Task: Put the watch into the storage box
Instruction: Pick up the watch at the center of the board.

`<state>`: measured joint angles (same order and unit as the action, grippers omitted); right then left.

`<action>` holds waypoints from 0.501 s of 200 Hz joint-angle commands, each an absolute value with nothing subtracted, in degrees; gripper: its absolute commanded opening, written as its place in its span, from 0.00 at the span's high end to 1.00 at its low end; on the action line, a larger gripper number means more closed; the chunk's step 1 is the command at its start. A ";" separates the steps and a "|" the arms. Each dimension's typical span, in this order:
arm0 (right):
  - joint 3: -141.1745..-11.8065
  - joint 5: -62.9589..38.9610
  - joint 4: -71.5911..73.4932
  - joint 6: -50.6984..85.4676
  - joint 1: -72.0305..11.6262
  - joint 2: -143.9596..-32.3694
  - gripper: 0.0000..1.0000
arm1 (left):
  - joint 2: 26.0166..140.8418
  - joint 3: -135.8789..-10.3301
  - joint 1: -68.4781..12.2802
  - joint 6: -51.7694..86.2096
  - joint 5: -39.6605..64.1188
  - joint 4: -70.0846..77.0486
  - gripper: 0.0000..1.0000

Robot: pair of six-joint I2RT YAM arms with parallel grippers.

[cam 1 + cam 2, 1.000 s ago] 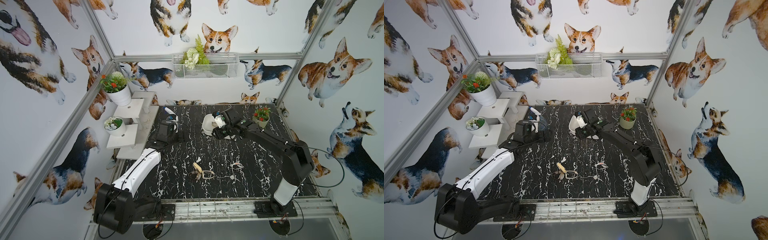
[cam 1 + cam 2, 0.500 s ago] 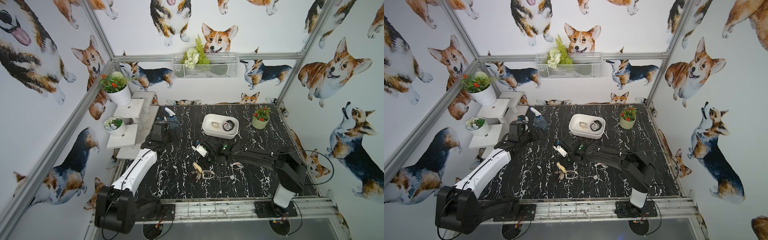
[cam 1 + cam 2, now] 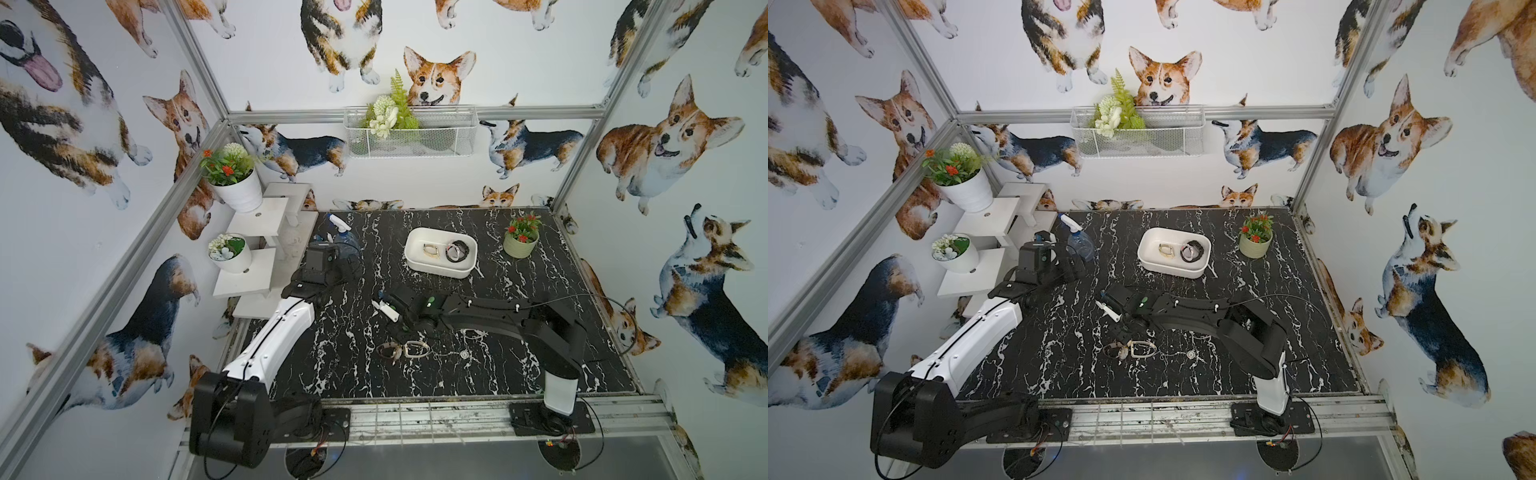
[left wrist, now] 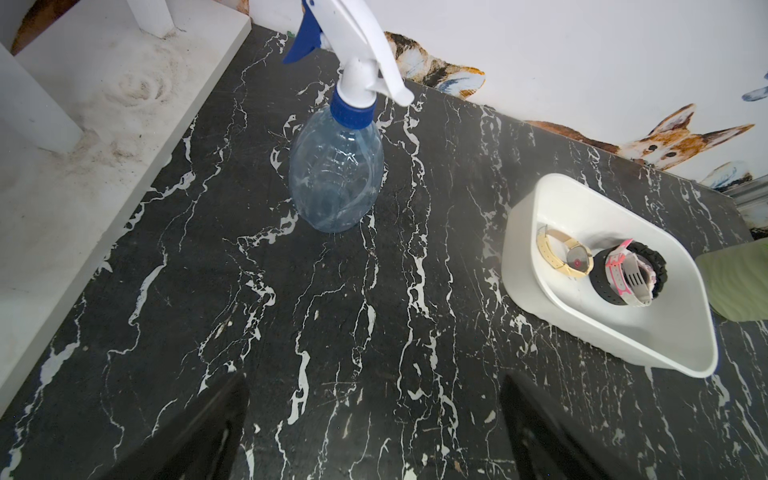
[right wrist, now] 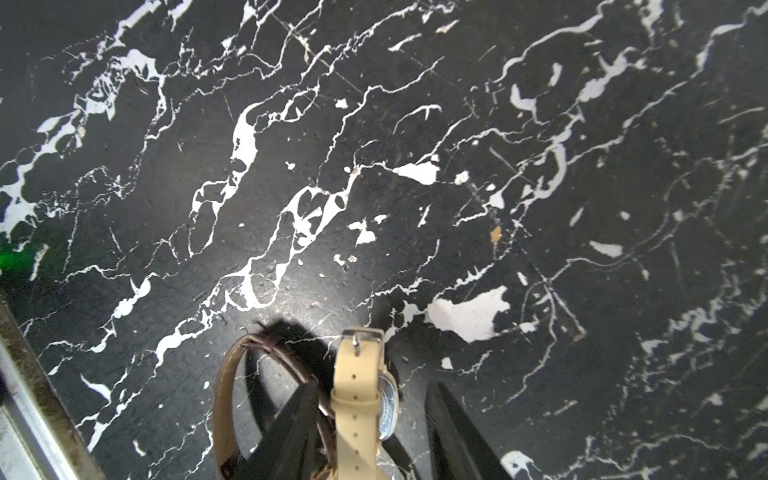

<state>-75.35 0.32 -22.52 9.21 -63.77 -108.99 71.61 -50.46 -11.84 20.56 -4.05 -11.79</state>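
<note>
Black marbled tabletop [image 3: 332,374]: the watch [image 5: 357,415], beige strap buckled into a loop, stands on edge well apart from the storage box [image 3: 432,268], long axis slanting front to back; my right gripper [image 5: 372,385] straddles it unclamped, left gripper [image 4: 374,436] gapes empty.

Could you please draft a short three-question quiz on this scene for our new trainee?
1. True or false: the left gripper is holding the spray bottle.
2. Which watch stands between the fingers of the right gripper? A) the beige-strap watch B) a black one C) a pink one
3. Short answer: what holds the gold watch?
Key: 1. False: the left gripper is open and the spray bottle stands free. 2. A. 3. The storage box.
</note>
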 commanded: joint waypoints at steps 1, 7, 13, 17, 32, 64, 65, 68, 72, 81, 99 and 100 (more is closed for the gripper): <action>-76.21 2.32 -23.47 9.71 -64.13 -109.96 0.55 | 71.28 -50.27 -11.66 20.65 -3.96 -11.25 0.00; -76.29 2.59 -23.51 9.81 -64.14 -110.18 0.57 | 71.19 -50.27 -11.67 20.65 -3.96 -11.24 0.00; -76.37 2.59 -23.56 9.80 -64.16 -110.34 0.59 | 71.10 -50.25 -11.70 20.65 -3.96 -11.25 0.00; -76.38 2.72 -23.60 9.84 -64.12 -110.39 0.60 | 71.10 -50.21 -11.69 20.63 -4.00 -11.25 0.00; -76.46 2.90 -23.73 9.88 -64.16 -110.67 0.65 | 70.93 -50.07 -11.67 20.57 -4.04 -11.16 0.00; -76.25 3.40 -24.08 10.05 -64.16 -110.79 0.76 | 70.93 -50.01 -11.70 20.63 -3.98 -11.07 0.00; -76.22 3.42 -24.08 10.08 -64.16 -110.81 0.76 | 70.93 -50.01 -11.70 20.64 -4.01 -11.07 0.00; -76.20 3.55 -24.15 10.10 -64.16 -110.74 0.78 | 70.92 -50.01 -11.69 20.62 -3.96 -11.07 0.00; -76.12 3.72 -24.17 10.06 -64.16 -110.61 0.79 | 70.93 -49.94 -11.68 20.65 -3.98 -11.07 0.00; -75.94 4.16 -24.17 9.87 -64.16 -110.20 0.83 | 70.93 -49.92 -11.65 20.65 -4.00 -10.99 0.00; -75.27 4.83 -23.36 9.05 -64.01 -108.81 0.88 | 70.88 -49.88 -11.74 20.81 -3.83 -10.90 0.00; -75.21 4.83 -23.28 9.01 -63.95 -108.72 0.88 | 70.91 -49.86 -11.72 20.78 -3.76 -10.90 0.00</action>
